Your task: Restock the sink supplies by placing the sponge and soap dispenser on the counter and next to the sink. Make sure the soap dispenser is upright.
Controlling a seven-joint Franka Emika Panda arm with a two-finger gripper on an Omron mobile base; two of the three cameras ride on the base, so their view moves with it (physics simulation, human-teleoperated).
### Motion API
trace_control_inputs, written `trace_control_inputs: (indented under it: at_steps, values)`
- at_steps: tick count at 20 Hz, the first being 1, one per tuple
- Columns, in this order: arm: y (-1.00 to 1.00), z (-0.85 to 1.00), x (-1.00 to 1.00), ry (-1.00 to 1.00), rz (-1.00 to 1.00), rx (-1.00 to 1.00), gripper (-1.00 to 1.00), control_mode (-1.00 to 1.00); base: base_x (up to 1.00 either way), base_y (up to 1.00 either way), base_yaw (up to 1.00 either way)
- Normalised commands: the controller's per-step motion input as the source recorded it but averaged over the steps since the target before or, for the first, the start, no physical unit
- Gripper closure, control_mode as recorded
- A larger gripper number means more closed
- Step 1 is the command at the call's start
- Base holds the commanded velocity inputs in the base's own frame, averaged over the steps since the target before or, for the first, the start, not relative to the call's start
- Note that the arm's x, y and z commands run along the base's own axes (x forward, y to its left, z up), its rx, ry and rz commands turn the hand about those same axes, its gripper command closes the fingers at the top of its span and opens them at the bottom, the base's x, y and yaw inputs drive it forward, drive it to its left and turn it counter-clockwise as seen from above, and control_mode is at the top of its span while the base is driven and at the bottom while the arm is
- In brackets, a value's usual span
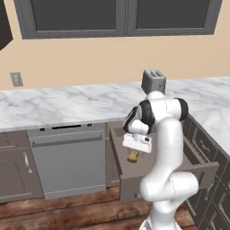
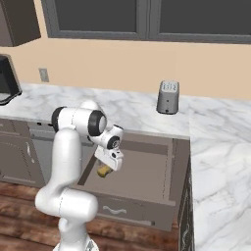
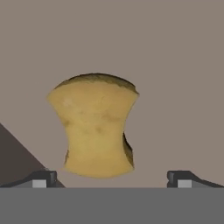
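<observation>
The sponge [image 3: 96, 124], a yellow-ochre block pinched in at its middle, lies on the brown floor of an open drawer [image 2: 142, 171] under the counter [image 1: 67, 105]. My gripper [image 3: 111, 179] hangs straight over it, open, its two dark fingertips [image 3: 41, 178] spread wider than the sponge and clear of it. From the base, the sponge [image 1: 133, 157] [image 2: 103, 171] peeks out just under the white hand, with the gripper [image 1: 134, 149] [image 2: 110, 164] inside the drawer's left part. The soap dispenser and the sink are out of view.
A grey toaster [image 1: 153, 81] [image 2: 168, 97] stands on the marble counter behind the drawer. A steel dishwasher front [image 1: 67, 161] is left of the drawer [image 1: 170, 179]. The counter turns a corner on the right [image 2: 220, 162]. A dark appliance [image 2: 7, 78] sits far left.
</observation>
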Motion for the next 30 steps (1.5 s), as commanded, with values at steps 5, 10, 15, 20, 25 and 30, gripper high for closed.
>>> trace_control_inputs:
  at_steps: [5, 10, 15, 20, 25, 30]
  values:
    - [0.18, -0.1, 0.03, -0.01, 0.0, 0.0, -1.0, -1.0, 0.0, 0.0, 0.0]
    - [0.05, -0.22, 0.02, -0.03, 0.0, -0.01, -1.0, -1.0, 0.0, 0.0, 0.0]
    - [0.0, -0.13, 0.09, -0.07, 0.0, -0.03, -1.0, -1.0, 0.0, 0.0, 0.0]
    - [0.0, -0.01, 0.33, -0.1, 0.0, -0.01, -1.0, -1.0, 0.0, 0.0, 0.0]
    - [0.0, -0.23, 0.21, -0.07, 0.0, -0.02, -1.0, -1.0, 0.0, 0.0, 0.0]
    - [0.0, -0.5, -0.04, -0.03, 0.0, -0.06, -1.0, -1.0, 0.0, 0.0, 0.0]
